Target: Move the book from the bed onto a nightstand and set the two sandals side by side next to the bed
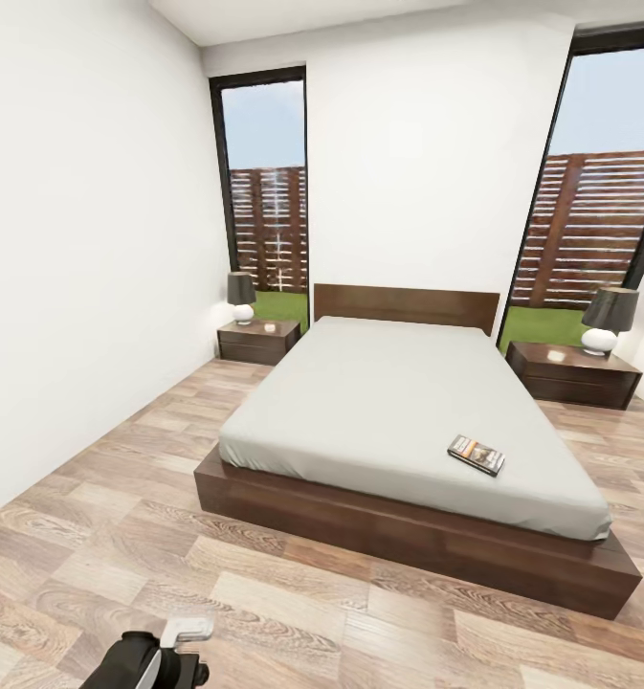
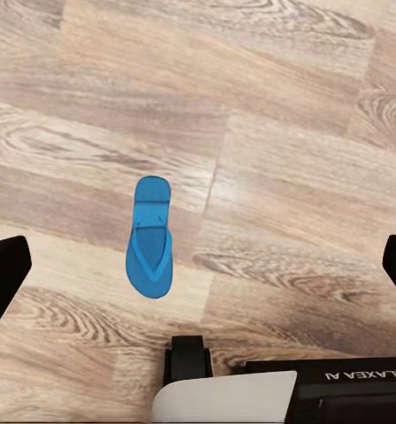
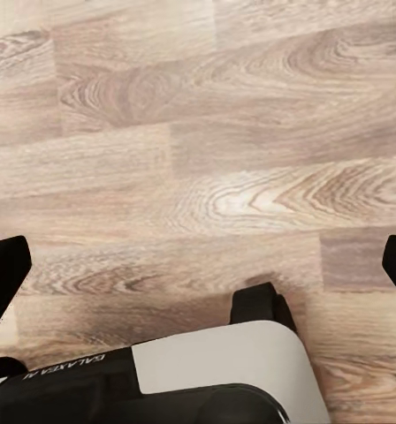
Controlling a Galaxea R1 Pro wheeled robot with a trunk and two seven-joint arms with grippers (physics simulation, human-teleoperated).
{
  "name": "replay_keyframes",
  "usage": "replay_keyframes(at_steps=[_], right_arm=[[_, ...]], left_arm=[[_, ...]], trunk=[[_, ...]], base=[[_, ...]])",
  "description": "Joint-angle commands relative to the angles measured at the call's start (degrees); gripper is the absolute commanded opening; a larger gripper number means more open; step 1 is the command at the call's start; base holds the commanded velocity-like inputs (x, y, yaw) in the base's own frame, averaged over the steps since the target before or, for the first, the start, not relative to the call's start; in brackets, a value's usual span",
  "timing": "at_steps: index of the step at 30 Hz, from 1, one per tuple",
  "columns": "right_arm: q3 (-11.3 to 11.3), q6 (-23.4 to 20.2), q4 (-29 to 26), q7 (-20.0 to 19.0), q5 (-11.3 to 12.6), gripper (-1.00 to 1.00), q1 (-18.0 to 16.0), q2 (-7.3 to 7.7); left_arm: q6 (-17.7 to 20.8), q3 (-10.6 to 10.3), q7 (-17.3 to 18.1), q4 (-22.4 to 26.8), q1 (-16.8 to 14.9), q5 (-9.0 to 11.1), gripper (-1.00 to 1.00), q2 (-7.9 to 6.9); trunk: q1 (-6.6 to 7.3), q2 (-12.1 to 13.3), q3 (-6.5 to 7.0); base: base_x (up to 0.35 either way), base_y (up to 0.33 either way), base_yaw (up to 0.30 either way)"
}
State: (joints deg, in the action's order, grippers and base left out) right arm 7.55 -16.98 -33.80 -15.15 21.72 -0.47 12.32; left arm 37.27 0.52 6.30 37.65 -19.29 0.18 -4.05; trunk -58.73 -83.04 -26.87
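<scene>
I stand on the wood-plank floor of the bedroom, facing the foot of the bed, whose light-grey mattress sits in a dark brown frame with the headboard against the white far wall. The book lies flat on the mattress, near the foot edge and toward the bed's right side, its orange band showing. A dark-brown nightstand stands by each head corner of the bed, the other one at the right, and each carries a white lamp with a dark shade, left and right. Tall dark-framed windows behind them show a slatted fence and grass. My left arm pokes into the head view at the bottom edge. Under my left claw one blue sandal lies flat on the planks, straps up, apart from both fingers; those fingers are spread wide and grip nothing. My right claw hangs over bare planks, its fingers likewise spread wide with nothing between them.
</scene>
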Motion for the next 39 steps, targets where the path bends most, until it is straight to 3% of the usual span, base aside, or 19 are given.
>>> replay_keyframes(at_steps=[1,5,11,16,39], right_arm=[[0.2,-0.4,-0.1,-0.2,0.8,1.00,0.0,0.03],[0.3,-0.2,0.0,-0.2,1.5,1.00,0.0,0.07],[0.3,0.0,0.2,-0.1,1.5,1.00,0.0,0.06],[0.3,0.2,0.2,-0.1,1.3,1.00,0.0,0.03],[0.3,1.5,0.8,0.0,1.1,1.00,0.0,-0.01]], left_arm=[[0.3,0.1,0.2,-0.2,0.0,0.0,1.00,0.00],[0.3,0.6,0.2,-0.7,0.0,0.1,1.00,0.06],[0.1,3.6,0.2,-0.7,0.0,0.0,1.00,0.16],[-0.5,4.1,0.2,-0.7,0.0,0.0,1.00,0.24],[-0.5,4.1,0.2,-0.7,0.0,0.0,1.00,0.27]], trunk=[[0.00,0.0,-0.06],[0.00,0.0,-0.06],[0.00,0.0,-0.06],[0.00,0.0,-0.06],[-5.05,-9.3,-4.19]], base=[[0.000,0.000,0.000],[0.000,0.000,0.000],[0.000,0.000,0.000],[0.000,0.000,0.000],[0.000,0.000,0.000]])
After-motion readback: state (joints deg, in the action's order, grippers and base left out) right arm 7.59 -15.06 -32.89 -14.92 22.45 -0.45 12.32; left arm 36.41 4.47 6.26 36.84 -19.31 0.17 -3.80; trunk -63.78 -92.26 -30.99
